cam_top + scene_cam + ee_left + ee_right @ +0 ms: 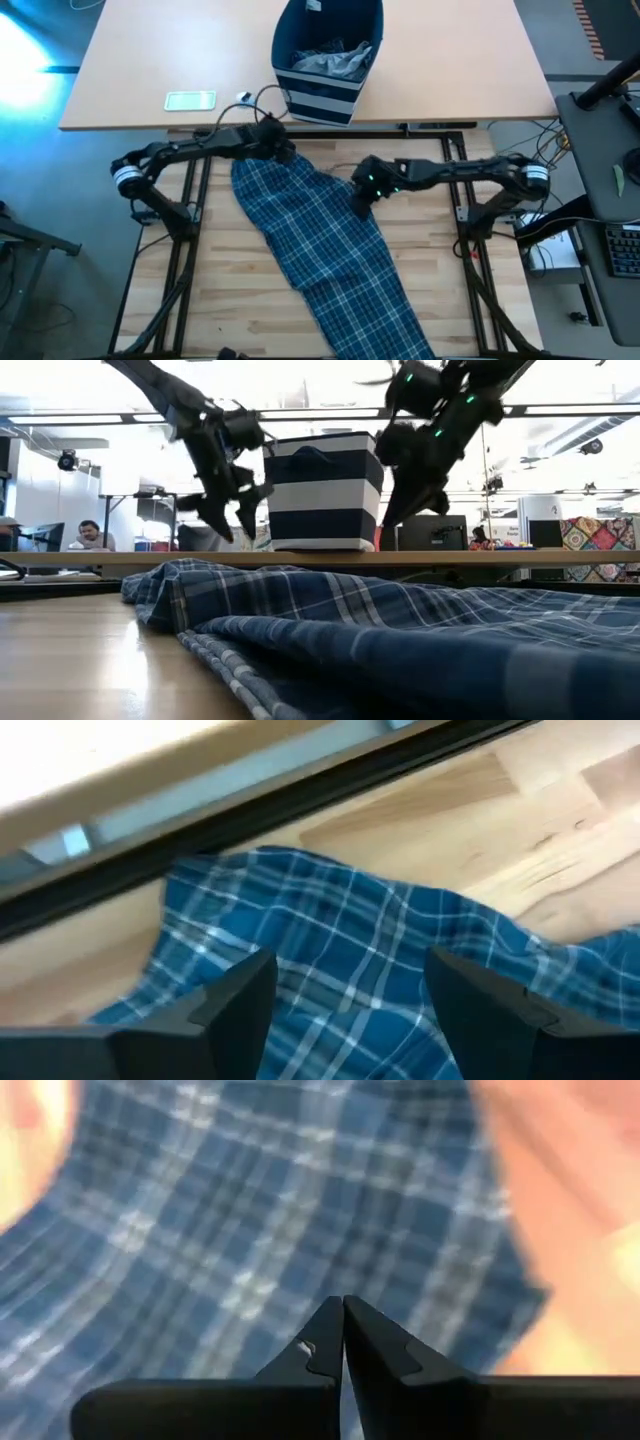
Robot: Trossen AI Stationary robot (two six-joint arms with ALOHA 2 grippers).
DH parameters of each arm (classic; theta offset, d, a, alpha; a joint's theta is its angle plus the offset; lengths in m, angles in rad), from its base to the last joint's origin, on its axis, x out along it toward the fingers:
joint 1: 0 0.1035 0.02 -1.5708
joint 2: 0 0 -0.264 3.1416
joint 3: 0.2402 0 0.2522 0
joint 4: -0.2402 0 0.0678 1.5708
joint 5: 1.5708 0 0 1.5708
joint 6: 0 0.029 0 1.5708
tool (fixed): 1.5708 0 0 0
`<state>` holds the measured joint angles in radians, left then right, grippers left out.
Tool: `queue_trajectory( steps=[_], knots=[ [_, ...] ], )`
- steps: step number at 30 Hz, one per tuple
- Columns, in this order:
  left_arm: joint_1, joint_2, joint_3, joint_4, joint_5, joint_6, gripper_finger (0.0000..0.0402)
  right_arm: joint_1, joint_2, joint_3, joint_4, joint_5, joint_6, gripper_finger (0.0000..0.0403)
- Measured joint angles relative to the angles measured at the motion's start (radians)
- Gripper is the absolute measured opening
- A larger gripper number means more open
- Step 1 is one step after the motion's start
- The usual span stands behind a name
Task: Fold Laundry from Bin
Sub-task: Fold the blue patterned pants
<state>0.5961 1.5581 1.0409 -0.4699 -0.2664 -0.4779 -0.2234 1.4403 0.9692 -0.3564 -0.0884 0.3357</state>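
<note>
Soft plaid cloth trousers (330, 250), matt wood table (240, 300)

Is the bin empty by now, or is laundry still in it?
Not empty. The high view shows crumpled grey cloth lying inside the bin, while the plaid garment lies spread on the table.

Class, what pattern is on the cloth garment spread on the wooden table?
Blue-and-white plaid cloth garment; clearest in the high view.

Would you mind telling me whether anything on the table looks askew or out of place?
The plaid garment lies slantwise across the wooden table, and its far end runs off the picture's bottom edge. Grey laundry is in the bin. Nothing looks spilled or damaged.
</note>
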Motion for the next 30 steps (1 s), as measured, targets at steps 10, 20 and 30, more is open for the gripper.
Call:
queue_trajectory(
  steps=[10,20,30],
  knots=[
    [0.027,0.204,-0.068,0.122,-0.015,0.061,0.0199,0.134,-0.09,-0.034,0.009,0.109,0.192,0.0009],
    [0.143,0.311,0.053,0.13,-0.217,0.2,0.0197,0.143,-0.08,-0.033,0.035,0.115,0.328,0.0009],
    [0.19,0.116,0.046,-0.039,-0.214,0.307,0.0218,0.135,0.067,-0.037,0.172,0.109,0.371,0.0009]
  ],
)
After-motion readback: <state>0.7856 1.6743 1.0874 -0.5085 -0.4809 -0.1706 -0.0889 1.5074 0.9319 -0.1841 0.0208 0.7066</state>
